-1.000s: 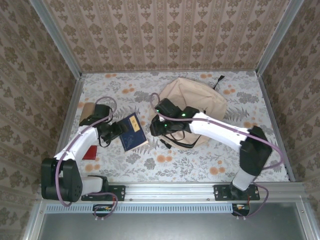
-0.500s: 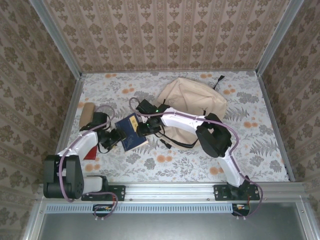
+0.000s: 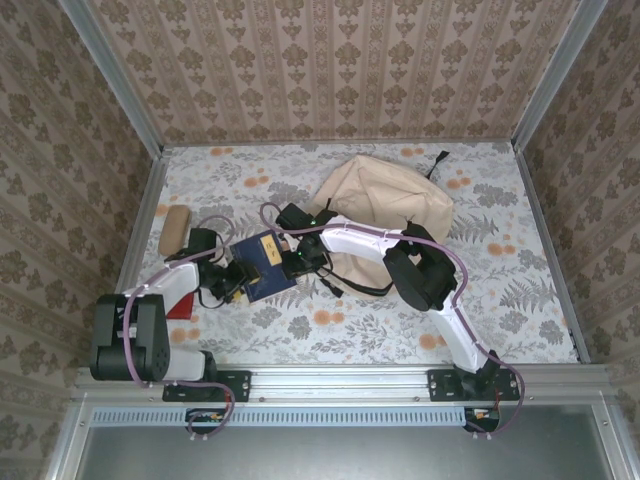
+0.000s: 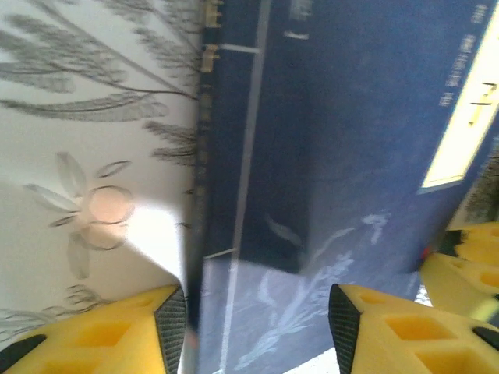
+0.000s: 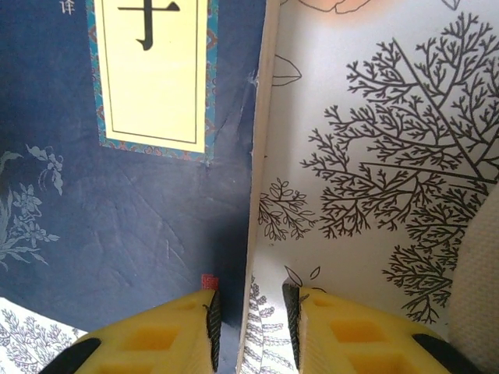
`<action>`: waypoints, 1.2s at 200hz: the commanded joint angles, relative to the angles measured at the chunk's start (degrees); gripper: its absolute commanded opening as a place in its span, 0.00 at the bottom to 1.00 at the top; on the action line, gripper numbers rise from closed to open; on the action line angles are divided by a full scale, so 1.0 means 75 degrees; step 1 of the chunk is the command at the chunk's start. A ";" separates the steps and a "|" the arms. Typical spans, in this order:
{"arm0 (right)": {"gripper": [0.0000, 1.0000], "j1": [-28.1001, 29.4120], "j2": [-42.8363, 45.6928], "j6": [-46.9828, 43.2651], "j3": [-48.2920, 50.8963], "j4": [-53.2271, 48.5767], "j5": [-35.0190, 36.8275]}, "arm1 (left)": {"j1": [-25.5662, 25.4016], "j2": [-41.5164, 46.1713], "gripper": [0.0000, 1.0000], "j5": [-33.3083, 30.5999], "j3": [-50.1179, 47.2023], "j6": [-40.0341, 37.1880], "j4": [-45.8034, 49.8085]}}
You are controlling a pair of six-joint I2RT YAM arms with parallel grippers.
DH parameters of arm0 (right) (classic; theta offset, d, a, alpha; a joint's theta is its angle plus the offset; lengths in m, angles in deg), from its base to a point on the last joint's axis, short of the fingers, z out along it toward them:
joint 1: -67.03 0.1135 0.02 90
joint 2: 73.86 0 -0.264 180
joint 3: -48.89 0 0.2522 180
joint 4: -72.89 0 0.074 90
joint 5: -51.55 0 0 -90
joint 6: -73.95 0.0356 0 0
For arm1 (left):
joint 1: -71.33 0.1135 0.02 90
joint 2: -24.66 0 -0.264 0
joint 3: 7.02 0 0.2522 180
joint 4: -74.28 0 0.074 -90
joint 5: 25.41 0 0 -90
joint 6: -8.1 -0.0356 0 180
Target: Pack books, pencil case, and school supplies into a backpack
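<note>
navy book (image 3: 262, 262) flanked on both sides

We see it flat on the table (image 3: 500, 300), just beside the backpack (image 3: 390, 205). The left gripper (image 4: 253, 312) gapes wide over its spine edge. The right gripper (image 5: 251, 305) is narrowly parted around the opposite edge, not pinching.

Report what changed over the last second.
The right gripper swung left, away from the backpack, to the right edge of the navy book. The left gripper shifted slightly nearer at its left edge. The navy book, backpack and pencil case stayed put.
</note>
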 commanded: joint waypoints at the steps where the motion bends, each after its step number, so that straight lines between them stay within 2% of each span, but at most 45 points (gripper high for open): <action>1: 0.32 -0.0082 -0.0233 -0.0217 0.0185 -0.0455 -0.0134 | -0.0019 -0.0043 0.51 0.0750 -0.0175 0.0183 -0.0576; 51: 0.30 -0.0096 -0.0333 -0.0261 0.0223 -0.0507 -0.0427 | -0.0020 0.0555 0.44 0.1833 -0.0328 0.0713 -0.1639; 80: 0.29 -0.0111 -0.0345 -0.0359 0.0250 -0.0535 -0.0786 | -0.0024 0.0854 0.42 0.2121 -0.0486 0.1137 -0.2267; 136: 0.29 -0.0177 -0.0266 -0.0342 0.0249 -0.0530 -0.1034 | -0.0037 0.0434 0.39 0.2316 -0.0603 0.1317 -0.2680; 155: 0.29 -0.0208 -0.0167 -0.0303 0.0249 -0.0505 -0.1045 | -0.0051 0.0380 0.32 0.2246 -0.0567 0.1259 -0.2669; 186: 0.30 -0.0281 0.0316 -0.0178 0.0346 -0.0330 -0.1070 | -0.0085 0.0556 0.16 0.1819 -0.0338 0.0993 -0.2187; 209: 0.36 -0.0465 0.1103 0.0215 0.0790 0.0249 -0.1336 | -0.0094 0.0980 0.11 0.1426 -0.0096 0.0786 -0.1699; 240: 0.53 -0.0926 0.2567 0.0931 0.1947 0.1852 -0.2120 | -0.0193 0.1760 0.10 0.1102 0.0575 0.0570 -0.0714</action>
